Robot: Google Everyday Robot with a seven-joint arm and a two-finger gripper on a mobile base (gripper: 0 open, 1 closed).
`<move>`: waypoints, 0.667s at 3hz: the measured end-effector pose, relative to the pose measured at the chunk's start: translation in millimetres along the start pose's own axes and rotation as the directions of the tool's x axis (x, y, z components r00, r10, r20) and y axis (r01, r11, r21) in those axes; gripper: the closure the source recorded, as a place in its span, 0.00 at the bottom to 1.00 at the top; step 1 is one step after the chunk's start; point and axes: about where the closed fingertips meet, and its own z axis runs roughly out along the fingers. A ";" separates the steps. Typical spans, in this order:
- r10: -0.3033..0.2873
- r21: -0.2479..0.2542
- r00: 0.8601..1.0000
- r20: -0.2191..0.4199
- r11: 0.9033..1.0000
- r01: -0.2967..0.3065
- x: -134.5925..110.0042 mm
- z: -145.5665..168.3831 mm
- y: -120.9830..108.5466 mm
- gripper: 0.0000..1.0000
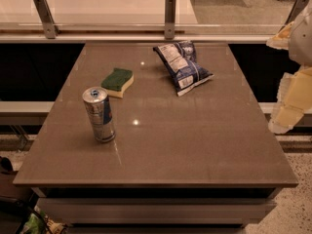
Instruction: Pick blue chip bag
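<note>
The blue chip bag (183, 66) lies flat on the far middle-right of the grey-brown table (195, 145). It is dark blue crinkly foil with a white label panel that faces up and white edges. My gripper (286, 115) is at the right edge of the view, on the pale arm (297, 89). It hangs off the table's right side, well to the right of the bag and apart from it. Nothing shows in it.
A green-and-yellow sponge (117, 81) lies left of the bag. A silver-blue drink can (99, 114) stands upright at the front left. A railing with metal posts (169, 17) runs along the table's far edge. Dark gaps flank the table on both sides.
</note>
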 end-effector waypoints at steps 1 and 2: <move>0.000 0.000 1.000 0.000 1.000 0.000 0.0 0.0 0.0 0.00; 0.005 0.012 1.000 0.019 1.000 -0.006 -4.3 0.0 -3.0 0.00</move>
